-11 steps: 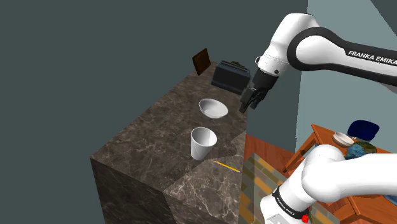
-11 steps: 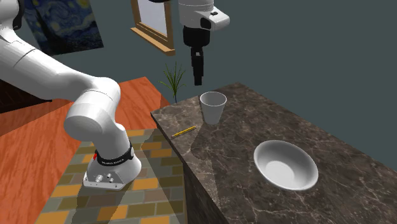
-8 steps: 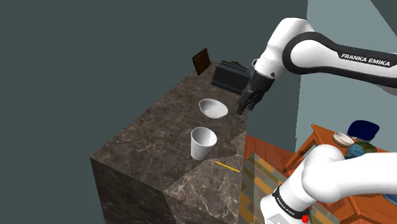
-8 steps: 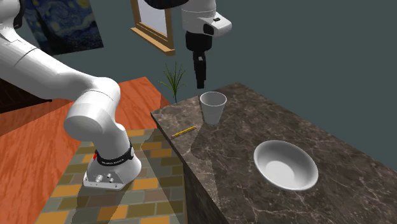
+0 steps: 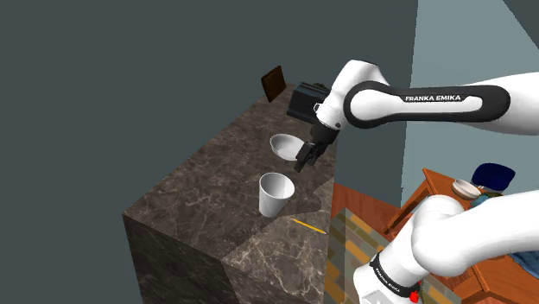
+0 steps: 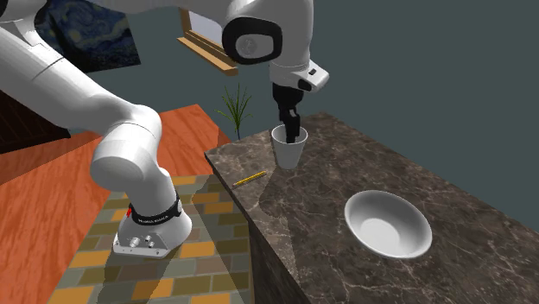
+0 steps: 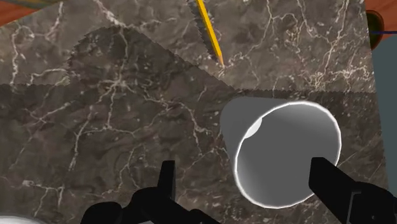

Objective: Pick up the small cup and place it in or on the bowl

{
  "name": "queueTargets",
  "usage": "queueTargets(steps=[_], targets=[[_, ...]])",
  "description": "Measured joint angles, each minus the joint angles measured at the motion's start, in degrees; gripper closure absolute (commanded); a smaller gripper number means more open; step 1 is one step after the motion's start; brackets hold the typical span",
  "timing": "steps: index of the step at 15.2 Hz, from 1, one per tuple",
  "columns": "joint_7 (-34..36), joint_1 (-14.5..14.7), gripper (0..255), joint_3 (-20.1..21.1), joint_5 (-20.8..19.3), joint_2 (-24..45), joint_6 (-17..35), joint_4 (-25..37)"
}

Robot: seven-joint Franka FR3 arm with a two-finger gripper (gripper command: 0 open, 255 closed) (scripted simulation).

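Half a second ago my tool (image 5: 304, 161) hung higher and out past the bench (image 5: 207, 181) edge, at about 1 o'clock from the small cup (image 5: 275, 193) in the shoulder view. It has since come down and swung in over the stone top, and now sits close above the cup at 1 o'clock. In the second exterior view the tool (image 6: 294, 134) tips reach the rim of the cup (image 6: 288, 148), where earlier they hung clear above it. My forearm runs nearly level across the shoulder view from 3 o'clock, the wrist bends down, and the tool points down at the bench with a slight slant. In the wrist view my tool (image 7: 244, 168) is open, its fingers standing wide apart, and the mouth of the cup (image 7: 286, 153) lies between them, closer to one finger. I cannot tell whether that finger touches the rim. The cup has not shifted. It stands upright on the bench, near the edge that faces my stand, its long axis vertical, mouth up, walls narrowing toward the base. The bowl (image 5: 281, 145) rests on the bench at 12 o'clock from the cup in the shoulder view, and apart from it at 4 o'clock in the second exterior view (image 6: 389, 223). A yellow pencil (image 6: 250, 178) lies near the bench edge at 8 o'clock from the cup there.
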Motion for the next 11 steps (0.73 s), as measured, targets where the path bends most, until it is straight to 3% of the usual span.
queueTargets(steps=[4, 11], targets=[[-4.9, 2.1, 0, -0.9, 3.3, 7.5, 9.1, -0.9], [-6.9, 3.7, 0, -0.4, 6.0, 12.9, 17.2, -3.1]])
